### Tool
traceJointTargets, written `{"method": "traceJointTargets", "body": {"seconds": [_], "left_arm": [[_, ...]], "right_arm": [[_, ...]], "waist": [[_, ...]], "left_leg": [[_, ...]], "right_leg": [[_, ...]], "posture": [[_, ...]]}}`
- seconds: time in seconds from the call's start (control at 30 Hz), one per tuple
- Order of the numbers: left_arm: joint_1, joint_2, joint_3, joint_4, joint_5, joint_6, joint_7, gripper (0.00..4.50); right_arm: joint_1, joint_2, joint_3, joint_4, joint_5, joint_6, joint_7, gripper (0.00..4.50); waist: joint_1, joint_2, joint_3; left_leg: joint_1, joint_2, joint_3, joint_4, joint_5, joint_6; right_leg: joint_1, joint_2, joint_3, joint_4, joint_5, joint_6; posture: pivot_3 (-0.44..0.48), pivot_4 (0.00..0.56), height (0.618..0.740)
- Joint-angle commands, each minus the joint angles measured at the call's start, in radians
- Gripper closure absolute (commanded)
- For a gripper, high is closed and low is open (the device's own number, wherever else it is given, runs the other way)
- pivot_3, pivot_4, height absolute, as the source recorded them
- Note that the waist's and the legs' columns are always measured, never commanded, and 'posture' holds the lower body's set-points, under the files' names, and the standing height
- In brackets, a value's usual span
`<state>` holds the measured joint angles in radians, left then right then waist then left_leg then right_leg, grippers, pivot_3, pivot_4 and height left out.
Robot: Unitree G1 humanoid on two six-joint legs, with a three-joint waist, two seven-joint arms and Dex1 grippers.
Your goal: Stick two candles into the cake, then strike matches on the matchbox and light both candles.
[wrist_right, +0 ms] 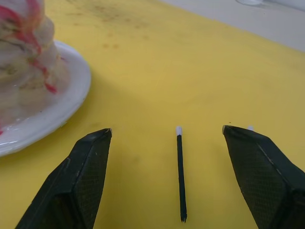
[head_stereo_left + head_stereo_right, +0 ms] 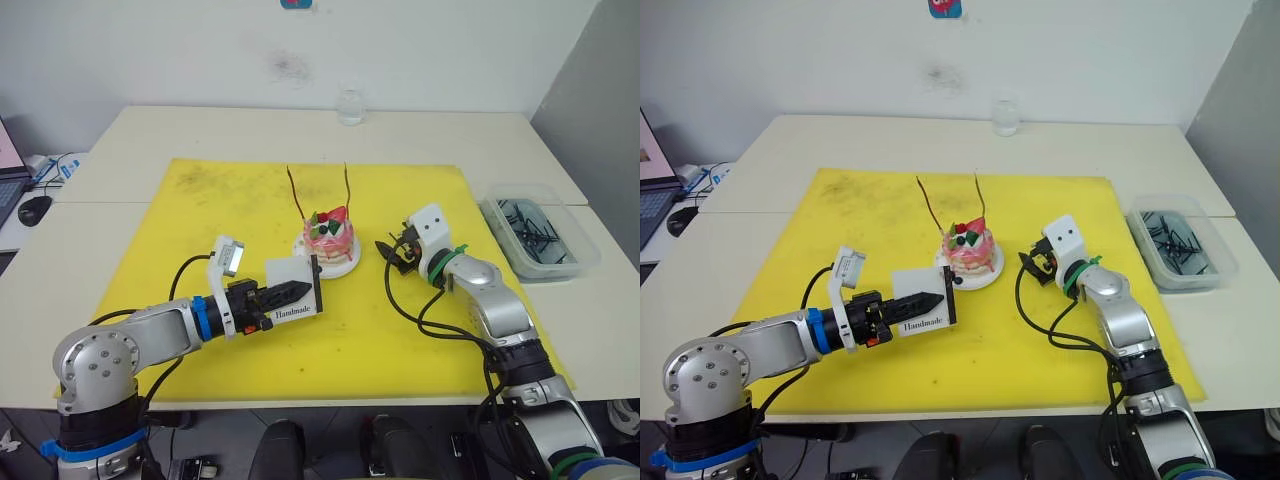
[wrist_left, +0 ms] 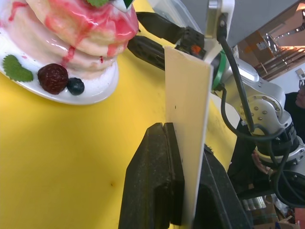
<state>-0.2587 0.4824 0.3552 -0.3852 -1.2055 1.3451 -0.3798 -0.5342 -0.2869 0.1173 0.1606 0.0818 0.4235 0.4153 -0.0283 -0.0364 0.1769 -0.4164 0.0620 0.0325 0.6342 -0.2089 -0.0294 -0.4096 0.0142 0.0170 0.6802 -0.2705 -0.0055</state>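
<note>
The pink cake [image 2: 330, 238] sits on its white plate [image 2: 341, 268] in the middle of the yellow mat. Two thin reddish candles [image 2: 296, 192] [image 2: 347, 186] stand up out of it. My left gripper [image 2: 298, 292] is shut on the white "Handmade" matchbox [image 2: 296, 285], held on edge just left of the plate and seen edge-on in the left wrist view as the matchbox [image 3: 187, 119]. My right gripper [image 1: 167, 130] is open and low over the mat, right of the cake. A short dark match [image 1: 180, 171] with a pale tip lies on the mat between its fingers.
A clear tray [image 2: 578, 245] of dark matches stands off the mat at the right. A glass [image 2: 350, 105] is at the table's far edge. A laptop and mouse [image 2: 34, 208] sit on the left. My right gripper's cable [image 2: 420, 318] loops over the mat.
</note>
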Motion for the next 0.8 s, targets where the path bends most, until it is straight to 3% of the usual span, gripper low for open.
{"method": "traceJointTargets", "body": {"seconds": [0.03,0.27,0.3,0.4,0.67,0.8], "left_arm": [[-0.004,0.014,-0.012,-0.021,-0.021,-0.032,0.004,4.5],[-0.015,0.018,-0.042,-0.008,-0.019,-0.059,0.005,4.5],[-0.016,0.019,-0.045,-0.006,-0.019,-0.062,0.005,4.5],[-0.015,0.022,-0.053,-0.005,-0.018,-0.07,0.005,4.5],[-0.007,0.034,-0.07,-0.007,-0.022,-0.085,0.006,4.5],[-0.003,0.035,-0.072,-0.008,-0.023,-0.087,0.008,4.5]], "right_arm": [[-0.026,0.014,-0.036,0.025,0.011,-0.024,-0.01,0.62],[-0.046,0.036,-0.04,0.078,-0.008,-0.043,-0.03,0.62],[-0.045,0.037,-0.037,0.076,-0.01,-0.035,-0.032,0.78],[-0.041,0.041,-0.032,0.07,-0.015,-0.013,-0.044,1.54],[-0.015,0.067,-0.014,0.045,-0.032,0.017,-0.06,4.42],[-0.006,0.078,-0.019,0.015,-0.026,0.022,-0.063,4.47]], "waist": [[0.0,0.0,0.0],[-0.001,0.0,0.0],[-0.001,0.0,0.0],[-0.001,0.0,0.0],[-0.001,0.0,0.0],[-0.001,0.0,0.0]], "left_leg": [[0.0,0.0,0.0,0.0,0.0,0.0],[0.0,0.0,0.0,0.0,0.0,0.0],[0.0,0.0,0.0,0.0,0.0,0.0],[0.0,0.0,0.0,0.0,0.0,0.0],[0.0,0.0,0.0,0.0,0.0,0.0],[0.0,0.0,0.0,0.0,0.0,0.0]], "right_leg": [[0.0,0.0,0.0,0.0,0.0,0.0],[0.0,0.0,0.0,0.0,0.0,0.0],[0.0,0.0,0.0,0.0,0.0,0.0],[0.0,0.0,0.0,0.0,0.0,0.0],[0.0,0.0,0.0,0.0,0.0,0.0],[0.0,0.0,0.0,0.0,0.0,0.0]], "posture": [[0.0,0.15,0.74],[0.0,0.15,0.74],[0.0,0.15,0.74],[0.0,0.15,0.74],[0.0,0.15,0.74],[0.0,0.15,0.74]]}}
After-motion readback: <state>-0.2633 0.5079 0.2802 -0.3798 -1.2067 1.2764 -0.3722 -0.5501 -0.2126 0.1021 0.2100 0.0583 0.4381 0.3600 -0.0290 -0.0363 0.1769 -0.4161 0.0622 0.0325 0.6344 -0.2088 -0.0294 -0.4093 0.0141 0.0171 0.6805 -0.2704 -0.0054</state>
